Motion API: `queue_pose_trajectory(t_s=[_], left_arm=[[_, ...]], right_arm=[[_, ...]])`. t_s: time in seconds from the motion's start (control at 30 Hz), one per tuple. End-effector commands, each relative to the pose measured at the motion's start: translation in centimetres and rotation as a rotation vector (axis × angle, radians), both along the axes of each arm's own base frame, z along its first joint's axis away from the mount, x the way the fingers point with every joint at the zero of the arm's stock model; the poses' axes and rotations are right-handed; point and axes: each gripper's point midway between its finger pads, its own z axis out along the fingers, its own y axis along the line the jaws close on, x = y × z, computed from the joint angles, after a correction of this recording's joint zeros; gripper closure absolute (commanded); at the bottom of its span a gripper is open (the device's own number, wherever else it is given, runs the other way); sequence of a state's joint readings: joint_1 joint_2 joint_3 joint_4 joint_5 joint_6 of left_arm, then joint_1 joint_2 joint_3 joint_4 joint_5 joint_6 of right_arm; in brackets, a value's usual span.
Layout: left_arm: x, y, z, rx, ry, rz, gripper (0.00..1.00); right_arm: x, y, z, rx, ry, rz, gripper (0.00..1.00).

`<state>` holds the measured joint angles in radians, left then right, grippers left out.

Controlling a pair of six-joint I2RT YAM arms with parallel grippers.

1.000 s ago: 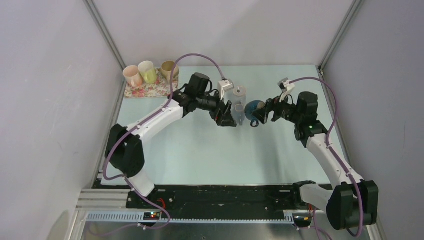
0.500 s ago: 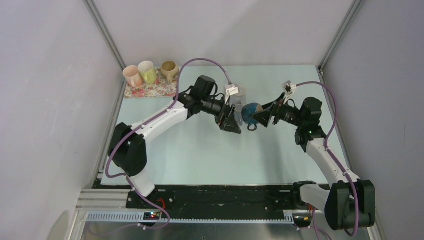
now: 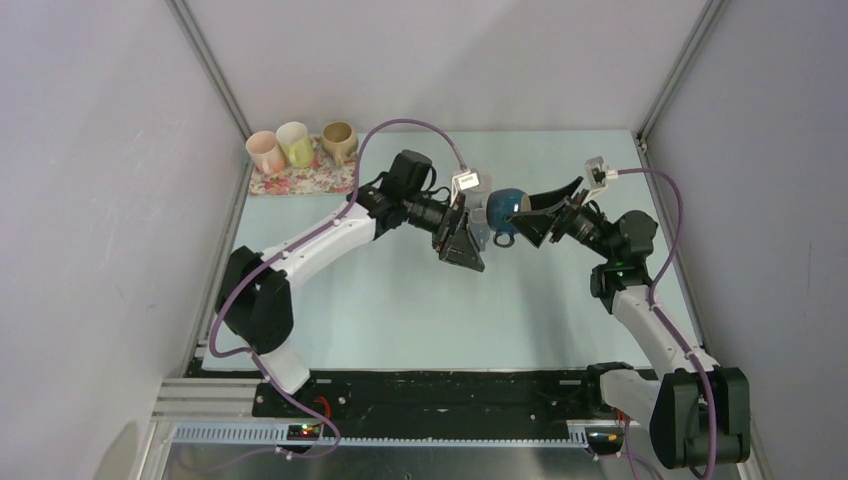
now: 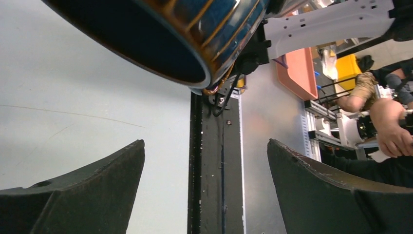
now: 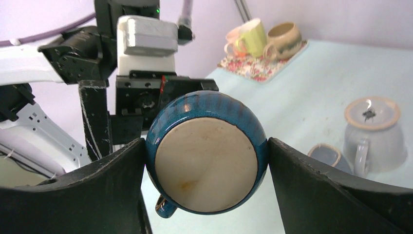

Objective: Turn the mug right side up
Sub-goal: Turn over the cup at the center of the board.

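Mug (image 3: 503, 205) with dark blue glaze is held off the desk (image 3: 400, 300), near its middle, between the two arms. The right gripper (image 3: 522, 215) is closed on it: in the right wrist view its two black fingers (image 5: 109, 180) press the mug's sides, and the pale unglazed base looks straight at that camera. The mug lies sideways, neither upright nor fully upside down, with the handle at the lower edge. Its open mouth points towards the left gripper (image 3: 470, 222), which is just beside it. The left gripper is open; in the left wrist view its fingers (image 4: 97, 175) stand wide apart with nothing between them, and the rim of the mug is above them, not touching. On the desk behind, seen by the right wrist camera, a grey mug (image 5: 372, 129) stands upside down with a smaller grey cup (image 5: 324, 156) just beside it. At the far left corner a flowered mat (image 3: 300, 178) carries three mugs: pink (image 3: 266, 152), yellow-green (image 3: 295, 143) and tan (image 3: 339, 140).
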<state>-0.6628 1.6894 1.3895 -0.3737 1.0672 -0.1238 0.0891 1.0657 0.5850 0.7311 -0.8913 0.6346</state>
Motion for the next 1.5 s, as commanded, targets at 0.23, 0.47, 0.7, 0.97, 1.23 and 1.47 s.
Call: queue_pose_trajectory(t_s=[0.23, 0.47, 0.7, 0.97, 1.23, 1.47], left_arm=[[1.6, -2.6, 10.5, -0.359, 0.026, 0.106, 0.02], [1.8, -4.1, 10.2, -0.401, 0.191, 0.129, 0.02], [0.6, -4.5, 10.5, -0.463, 0.235, 0.096, 0.02], [-1.1, -5.4, 11.0, -0.479, 0.276, 0.042, 0.02], [-2.5, -5.1, 13.1, -0.583, 0.311, -0.024, 0.02], [-2.3, -5.5, 12.6, -0.589, 0.329, -0.016, 0.02]], right_arm=[[-0.4, -1.2, 6.9, 0.069, -0.291, -0.113, 1.0], [-1.4, -2.4, 7.2, 0.093, -0.334, -0.171, 1.0], [-1.6, -2.8, 7.2, 0.12, -0.347, -0.192, 1.0], [-1.8, -2.8, 7.1, 0.144, -0.362, -0.191, 1.0], [-1.1, -3.2, 5.9, 0.191, -0.311, -0.22, 1.0], [-1.7, -4.1, 6.9, 0.237, -0.323, -0.25, 1.0]])
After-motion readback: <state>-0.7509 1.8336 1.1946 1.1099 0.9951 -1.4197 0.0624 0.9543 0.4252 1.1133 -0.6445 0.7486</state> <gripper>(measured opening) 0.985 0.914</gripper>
